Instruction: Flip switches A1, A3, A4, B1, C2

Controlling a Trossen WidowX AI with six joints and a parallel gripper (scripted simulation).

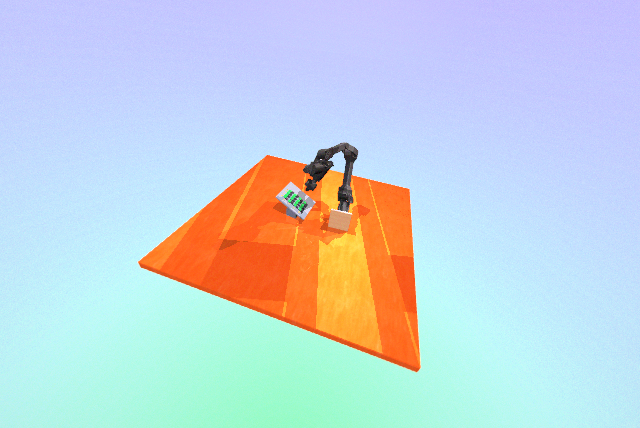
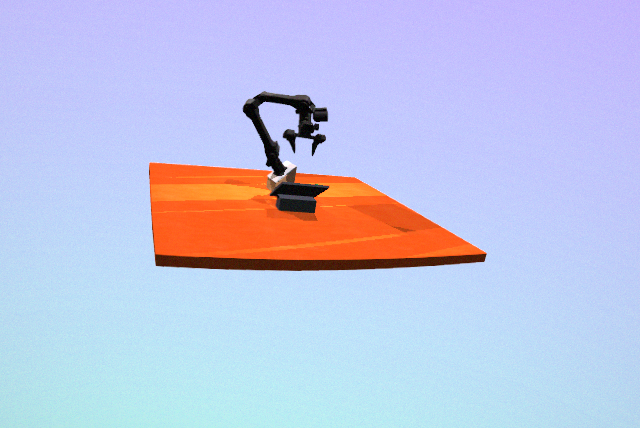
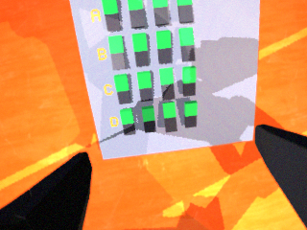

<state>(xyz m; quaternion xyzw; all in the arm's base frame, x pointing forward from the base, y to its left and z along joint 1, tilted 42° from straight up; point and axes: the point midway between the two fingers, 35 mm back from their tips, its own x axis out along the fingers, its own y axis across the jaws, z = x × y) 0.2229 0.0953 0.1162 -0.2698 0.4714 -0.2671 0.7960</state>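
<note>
The grey switch panel (image 1: 310, 204) (image 2: 300, 189) (image 3: 225, 29) stands tilted on a dark base. In the wrist view its switches have a green far half and a dark near half. A1 (image 3: 112, 16), A3 (image 3: 161, 14) and A4 (image 3: 185, 13) are cut off by the top edge. B1 (image 3: 117, 52) and C2 (image 3: 145, 85) show fully; B1's near half is lighter grey. Which ends are raised I cannot tell for sure. Column numbers are out of view. My gripper (image 2: 303, 153) (image 3: 173, 147) is open and empty, above the panel, its fingertips beyond row D's edge in the wrist view.
The arm's pale base block (image 1: 339, 220) (image 2: 289, 171) stands beside the panel on the orange table (image 1: 248, 273) (image 2: 222, 237) (image 3: 34, 110). Rows B, C and D hold other switches close around the named ones. Shadows fall across the panel's right side and lower rows.
</note>
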